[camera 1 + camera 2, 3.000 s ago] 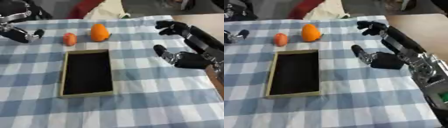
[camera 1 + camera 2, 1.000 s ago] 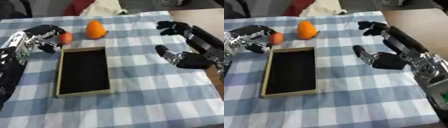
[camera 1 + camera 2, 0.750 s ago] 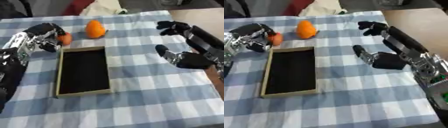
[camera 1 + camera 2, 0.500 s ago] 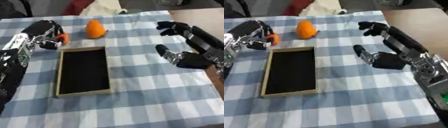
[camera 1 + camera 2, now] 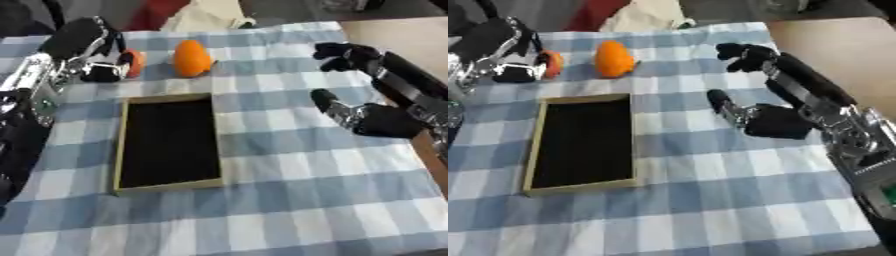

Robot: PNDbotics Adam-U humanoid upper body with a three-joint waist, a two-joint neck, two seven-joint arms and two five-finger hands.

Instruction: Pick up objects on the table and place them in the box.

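Lying on a blue-and-white checked tablecloth (image 5: 289, 165), a shallow rectangular box with a pale wooden rim and a black inside (image 5: 169, 142) is seen left of the middle, its long sides running away from the camera; nothing is in it. Beyond its far end a larger, egg-shaped orange fruit (image 5: 192, 58) is set on the cloth, well clear of the rim. Just to the left of that fruit a smaller reddish-orange round fruit (image 5: 133, 63) is found, partly covered by the left hand (image 5: 87, 55), which comes in from the view's left on a silver-and-black arm. That hand's black fingers and thumb are curled round the small fruit, so only its right side is shown; whether the fruit is lifted off the cloth cannot be told. The right hand (image 5: 767, 120) is held over the cloth to the right of the box, apart from it, palm toward the middle, thumb out and fingers relaxed and spread, with nothing in it. At the far edge of the table red and cream fabric (image 5: 197, 15) is visible.
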